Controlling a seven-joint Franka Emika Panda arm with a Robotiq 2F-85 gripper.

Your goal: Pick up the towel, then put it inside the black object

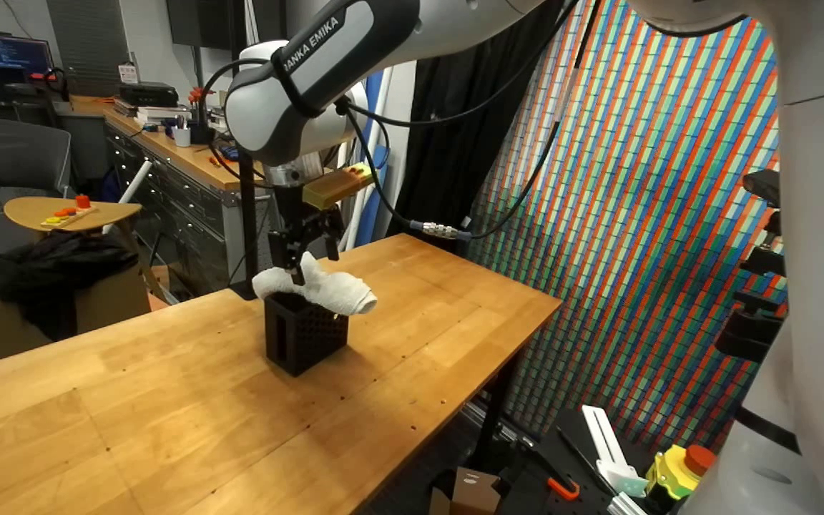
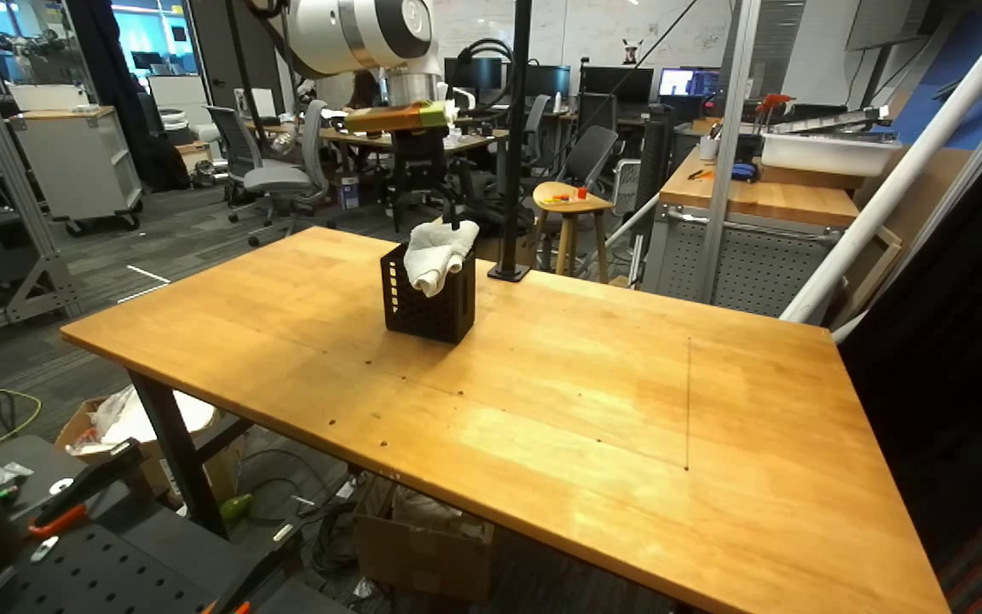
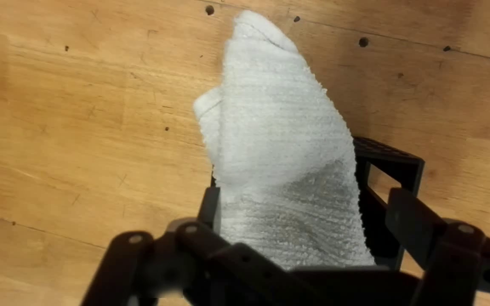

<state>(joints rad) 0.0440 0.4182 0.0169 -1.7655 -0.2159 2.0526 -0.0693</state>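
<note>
The white towel (image 1: pixel 340 292) lies draped across the top of the black object (image 1: pixel 312 340), a mesh basket standing upright on the table. One end of the cloth hangs out over the basket's rim, as the towel (image 2: pixel 436 256) shows in an exterior view against the basket (image 2: pixel 427 311). Just above it, my gripper (image 1: pixel 317 266) points downward with its jaws wide apart. In the wrist view the towel (image 3: pixel 279 114) passes between the fingers of the gripper (image 3: pixel 303 208) without being pinched. Part of the basket's opening (image 3: pixel 372 216) shows beside the cloth; the rest is covered.
A tall black pole (image 2: pixel 515 153) on a flat base rises from the table's edge, close to the basket. The wooden table (image 1: pixel 169 408) carries both. Beyond it stand a workbench (image 1: pixel 190 161) and a small stool (image 2: pixel 572 200).
</note>
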